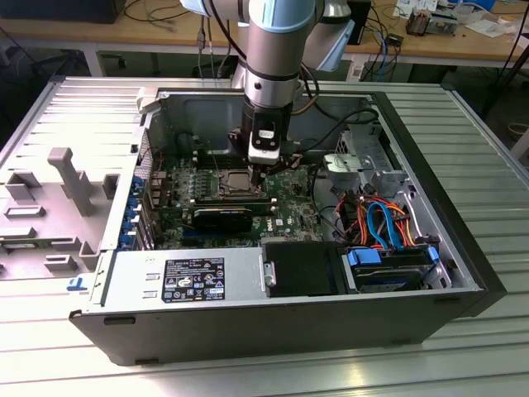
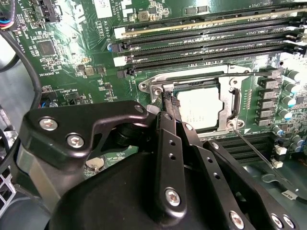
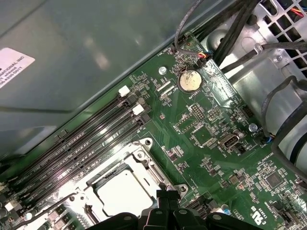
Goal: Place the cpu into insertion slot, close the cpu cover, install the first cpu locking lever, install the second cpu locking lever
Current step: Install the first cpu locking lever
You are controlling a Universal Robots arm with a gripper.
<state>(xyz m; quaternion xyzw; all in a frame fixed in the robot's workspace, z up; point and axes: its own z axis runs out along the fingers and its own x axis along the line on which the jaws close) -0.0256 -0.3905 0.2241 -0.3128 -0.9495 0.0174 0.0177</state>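
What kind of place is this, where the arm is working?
Probably a robotics lab or electronics workshop: an open computer case lies on a ribbed metal table, a robot arm reaches into it, and wooden benches with cables stand behind.

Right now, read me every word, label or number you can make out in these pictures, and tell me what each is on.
Black label on the power supply: too small to read.
White sticker on the case wall: cut off, blurred.
White print on the green board: too small to read.
Nothing can be quoted reliably.
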